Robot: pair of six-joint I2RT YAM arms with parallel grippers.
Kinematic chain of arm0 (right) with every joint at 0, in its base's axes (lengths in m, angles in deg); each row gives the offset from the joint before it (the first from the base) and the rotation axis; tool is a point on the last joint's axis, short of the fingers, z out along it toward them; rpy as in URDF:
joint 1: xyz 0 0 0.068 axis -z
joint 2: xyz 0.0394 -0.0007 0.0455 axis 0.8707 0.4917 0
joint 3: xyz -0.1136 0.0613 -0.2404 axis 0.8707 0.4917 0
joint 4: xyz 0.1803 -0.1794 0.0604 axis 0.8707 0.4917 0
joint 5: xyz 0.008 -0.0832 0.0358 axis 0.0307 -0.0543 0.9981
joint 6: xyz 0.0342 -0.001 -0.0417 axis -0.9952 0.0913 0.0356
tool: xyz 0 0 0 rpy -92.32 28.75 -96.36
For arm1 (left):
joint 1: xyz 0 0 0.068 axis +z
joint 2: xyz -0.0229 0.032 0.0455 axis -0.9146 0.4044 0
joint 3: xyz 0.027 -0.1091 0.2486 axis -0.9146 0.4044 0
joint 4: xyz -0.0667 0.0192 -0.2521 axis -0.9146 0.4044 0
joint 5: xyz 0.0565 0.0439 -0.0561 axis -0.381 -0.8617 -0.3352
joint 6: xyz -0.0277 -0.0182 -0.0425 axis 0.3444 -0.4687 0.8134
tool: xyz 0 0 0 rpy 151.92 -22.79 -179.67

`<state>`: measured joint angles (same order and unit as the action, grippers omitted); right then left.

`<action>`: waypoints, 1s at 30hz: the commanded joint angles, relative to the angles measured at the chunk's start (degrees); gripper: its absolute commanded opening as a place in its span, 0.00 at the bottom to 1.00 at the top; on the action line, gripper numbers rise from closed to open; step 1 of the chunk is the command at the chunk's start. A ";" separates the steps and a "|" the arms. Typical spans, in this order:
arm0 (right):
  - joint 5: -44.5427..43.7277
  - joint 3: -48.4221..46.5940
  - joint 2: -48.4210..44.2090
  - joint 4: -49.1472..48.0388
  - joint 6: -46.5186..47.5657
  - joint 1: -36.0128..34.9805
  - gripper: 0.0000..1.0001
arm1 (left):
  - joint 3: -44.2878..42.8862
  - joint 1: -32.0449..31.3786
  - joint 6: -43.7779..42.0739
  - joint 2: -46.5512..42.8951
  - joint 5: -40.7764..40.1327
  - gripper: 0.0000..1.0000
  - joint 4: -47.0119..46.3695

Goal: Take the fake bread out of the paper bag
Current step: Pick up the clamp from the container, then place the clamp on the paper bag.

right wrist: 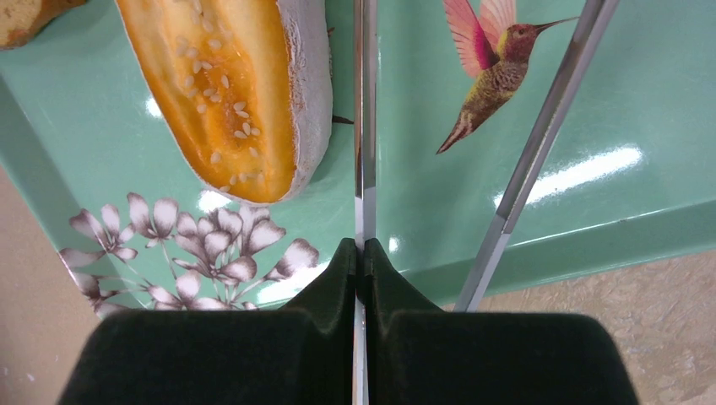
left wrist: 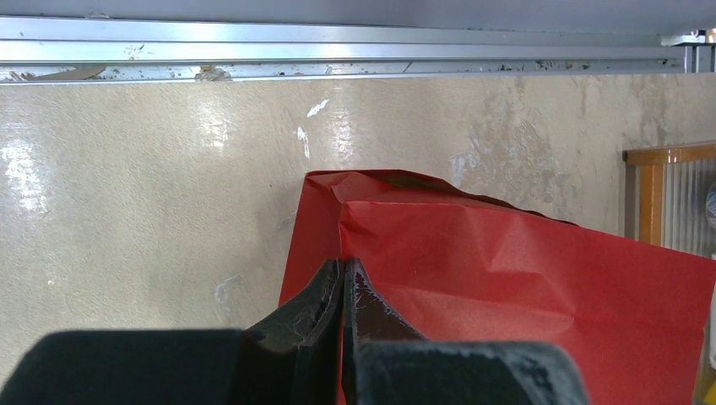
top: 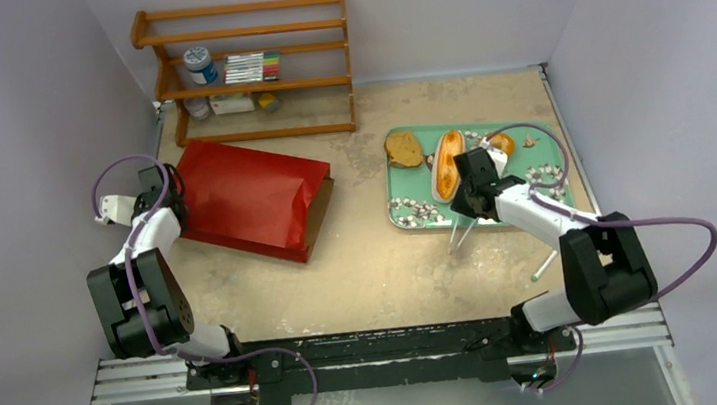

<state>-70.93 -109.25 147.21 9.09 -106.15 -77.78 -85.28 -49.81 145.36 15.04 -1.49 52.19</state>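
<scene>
Fake bread [top: 448, 163] lies on the green tray [top: 394, 214] — outside the paper bag [top: 244, 199], which is flat on the worktop [top: 382, 270]. Left end effector [left wrist: 342, 283] pinches the bag's closed end, likely anchoring it; right end effector [right wrist: 361, 253] clamps one arm of the metal tongs [right wrist: 540, 135] — the retrieval tool.

1. paper bag [top: 244, 199], left of centre, top view: inside hidden; only a brown strip shows at its right end. Left wrist view: cut by the right and bottom edges, lower part behind left gripper [left wrist: 342, 274].
2. ring bagel [top: 503, 142], upper right, top view: partly behind right gripper [top: 470, 201].
3. split bun [right wrist: 232, 93], right wrist view: cut by top edge.
4. brown slice [right wrist: 25, 15], upper left corner: mostly out of frame.
5. tongs [right wrist: 365, 126]: both arms run off top edge.
6. shelf [top: 252, 88] items: too small to name.
</scene>
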 commanded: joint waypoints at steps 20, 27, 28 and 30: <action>5.15 -10.93 -1.73 1.55 8.98 -25.80 0.00 | -3.21 -0.43 -1.29 1.76 -0.20 0.00 -0.98; 6.41 -15.52 7.88 1.55 10.40 -38.17 0.00 | -4.33 -0.40 -4.14 2.26 0.15 0.00 -2.01; 6.03 -15.44 8.25 1.58 10.15 -39.54 0.00 | -4.37 -0.43 -4.42 2.23 0.14 0.00 -2.03; 6.53 -15.11 8.56 1.14 9.95 -41.96 0.00 | -4.36 -0.41 -4.75 2.24 0.06 0.00 -2.22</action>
<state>-64.49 -122.25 156.20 11.06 -97.43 -116.25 -87.60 -49.81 142.91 17.01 -1.31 51.42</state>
